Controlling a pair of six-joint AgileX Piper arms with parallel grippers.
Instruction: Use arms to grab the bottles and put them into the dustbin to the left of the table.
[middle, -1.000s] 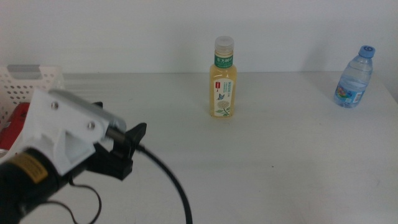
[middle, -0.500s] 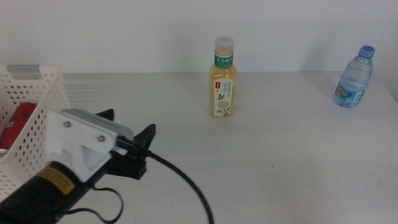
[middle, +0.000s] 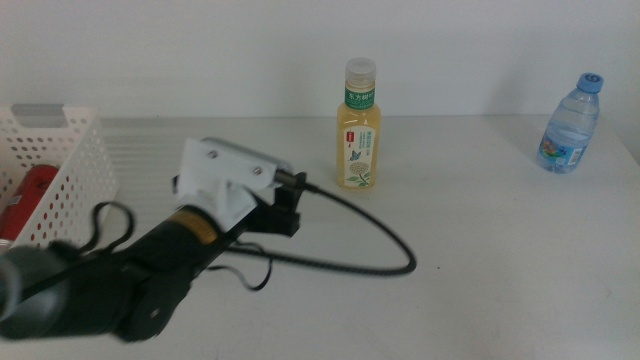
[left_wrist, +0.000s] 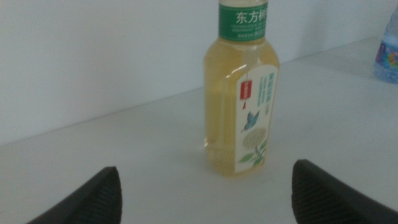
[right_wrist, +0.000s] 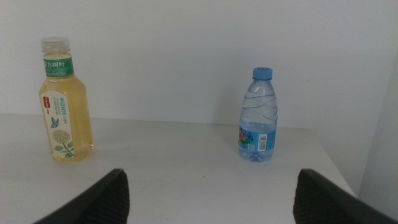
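A yellow tea bottle (middle: 360, 130) with a green label and white cap stands upright at the back middle of the table (middle: 480, 230). My left gripper (middle: 287, 203) reaches in from the left, a little short of that bottle and pointing at it. In the left wrist view its jaws stand wide apart around empty space (left_wrist: 205, 186), with the tea bottle (left_wrist: 242, 106) ahead of them. A clear blue-capped water bottle (middle: 572, 125) stands at the far right. The right gripper (right_wrist: 212, 180) is open, out of the middle view, and faces both the tea bottle (right_wrist: 62, 106) and the water bottle (right_wrist: 258, 118).
The white perforated dustbin (middle: 70, 160) stands at the table's left edge, with a red can (middle: 28, 198) lying inside it. A thick black cable (middle: 380, 255) loops from the left arm across the table's middle. A plain white wall rises behind the table.
The left arm has swung from beside the dustbin to the right and forward, and its gripper is now close to the tea bottle. The bottles have not moved.
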